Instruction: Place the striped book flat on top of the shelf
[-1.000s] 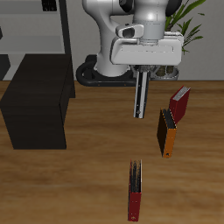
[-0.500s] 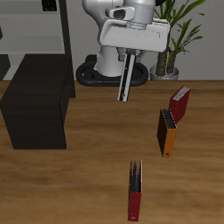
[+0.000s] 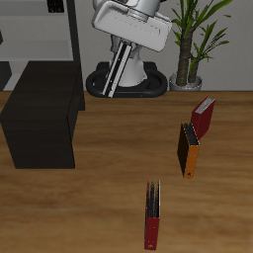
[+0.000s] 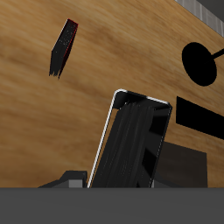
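My gripper [image 3: 127, 47] is shut on the striped book [image 3: 118, 70] and holds it high in the air, tilted, in front of the robot's base. In the wrist view the book [image 4: 131, 149] hangs from the gripper [image 4: 122, 180] as a dark striped slab with a pale edge. The shelf [image 3: 40, 111], a low black cabinet with a flat top, stands on the table beside and below the book, apart from it. Its top is bare.
An orange-and-black book [image 3: 188, 148] and a red book [image 3: 204, 117] stand upright on the far side from the shelf. A red book with a dark ribbed top [image 3: 151, 213] [image 4: 61, 47] stands near the front edge. A potted plant [image 3: 191, 44] and a grey rack [image 3: 44, 30] stand behind.
The gripper has risen and moved back and toward the shelf with the striped book. The book has gone from hanging vertical to tilted.
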